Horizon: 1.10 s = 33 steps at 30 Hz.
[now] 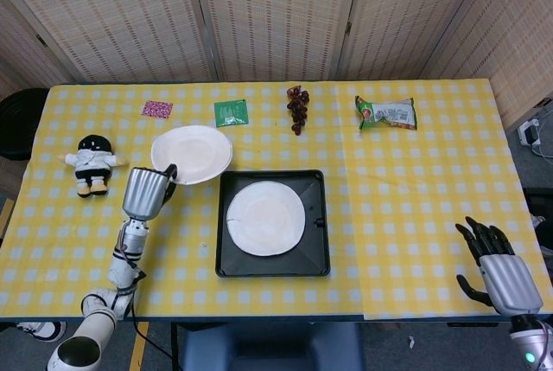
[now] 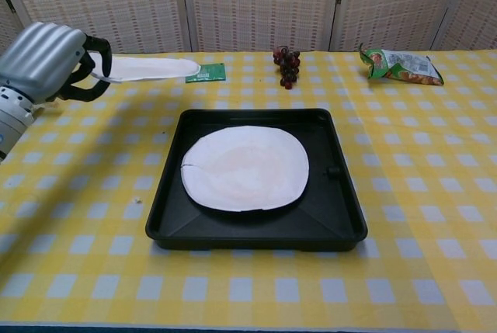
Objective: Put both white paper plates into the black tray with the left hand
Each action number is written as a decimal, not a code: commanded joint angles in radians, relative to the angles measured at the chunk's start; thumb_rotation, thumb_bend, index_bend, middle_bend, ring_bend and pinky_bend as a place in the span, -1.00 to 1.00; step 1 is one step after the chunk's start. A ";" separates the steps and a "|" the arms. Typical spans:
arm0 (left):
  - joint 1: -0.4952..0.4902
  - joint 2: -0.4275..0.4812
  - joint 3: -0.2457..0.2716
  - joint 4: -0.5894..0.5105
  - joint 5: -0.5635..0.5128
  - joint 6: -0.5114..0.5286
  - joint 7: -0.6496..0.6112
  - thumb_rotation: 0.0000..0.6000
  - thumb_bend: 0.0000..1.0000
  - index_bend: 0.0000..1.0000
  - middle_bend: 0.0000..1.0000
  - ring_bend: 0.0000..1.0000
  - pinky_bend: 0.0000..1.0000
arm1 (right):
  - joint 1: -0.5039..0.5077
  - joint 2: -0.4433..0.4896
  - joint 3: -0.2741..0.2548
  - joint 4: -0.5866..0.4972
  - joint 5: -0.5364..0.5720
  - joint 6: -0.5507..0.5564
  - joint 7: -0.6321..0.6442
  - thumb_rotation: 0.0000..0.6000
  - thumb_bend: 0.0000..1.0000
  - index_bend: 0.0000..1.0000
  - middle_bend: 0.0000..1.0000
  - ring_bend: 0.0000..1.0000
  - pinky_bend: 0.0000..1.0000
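Observation:
My left hand (image 1: 145, 192) (image 2: 48, 63) grips the near edge of a white paper plate (image 1: 193, 154) (image 2: 151, 68) and holds it in the air, roughly level, left of the black tray (image 1: 320, 224) (image 2: 342, 216). A second white paper plate (image 1: 266, 217) (image 2: 245, 168) lies flat inside the tray. My right hand (image 1: 497, 265) hovers open at the table's near right corner, holding nothing; the chest view does not show it.
A small doll (image 1: 90, 162) lies at the left edge. Along the far side sit a pink packet (image 1: 156, 109), a green packet (image 1: 230, 112) (image 2: 205, 74), a bunch of dark grapes (image 1: 297, 108) (image 2: 286, 64) and a snack bag (image 1: 386, 113) (image 2: 398, 65).

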 commanded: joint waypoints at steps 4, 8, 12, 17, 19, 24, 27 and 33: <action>0.035 0.032 0.046 -0.095 0.059 0.154 0.026 1.00 0.04 0.29 1.00 1.00 1.00 | 0.005 -0.004 -0.010 -0.006 -0.022 -0.006 -0.003 1.00 -0.25 -1.00 -1.00 -1.00 -1.00; 0.041 0.050 0.081 -0.182 0.104 0.206 0.080 1.00 0.04 0.29 1.00 1.00 1.00 | 0.005 -0.002 -0.017 -0.010 -0.038 -0.005 0.002 1.00 -0.25 -1.00 -1.00 -1.00 -1.00; 0.045 0.081 0.117 -0.321 0.150 0.220 0.169 1.00 0.04 0.29 1.00 1.00 1.00 | 0.001 0.005 -0.022 -0.012 -0.055 0.009 0.016 1.00 -0.24 -1.00 -1.00 -1.00 -1.00; 0.032 0.111 0.129 -0.474 0.179 0.185 0.289 1.00 0.04 0.29 1.00 1.00 1.00 | -0.004 0.015 -0.028 -0.013 -0.072 0.023 0.033 1.00 -0.25 -1.00 -1.00 -1.00 -1.00; 0.029 0.123 0.128 -0.537 0.178 0.148 0.337 1.00 0.04 0.29 1.00 1.00 1.00 | -0.008 0.019 -0.028 -0.012 -0.076 0.035 0.041 1.00 -0.25 -1.00 -1.00 -1.00 -1.00; 0.027 0.128 0.154 -0.626 0.215 0.106 0.424 1.00 0.04 0.29 1.00 1.00 1.00 | -0.011 0.023 -0.026 -0.010 -0.074 0.040 0.052 1.00 -0.25 -1.00 -1.00 -1.00 -1.00; 0.028 0.111 0.160 -0.633 0.224 0.075 0.445 1.00 0.04 0.29 1.00 1.00 1.00 | -0.011 0.027 -0.029 -0.012 -0.081 0.041 0.062 1.00 -0.24 -1.00 -1.00 -1.00 -1.00; 0.035 0.074 0.164 -0.607 0.243 0.052 0.453 1.00 0.04 0.29 1.00 1.00 1.00 | -0.018 0.037 -0.031 -0.009 -0.090 0.058 0.082 1.00 -0.24 -1.00 -1.00 -1.00 -1.00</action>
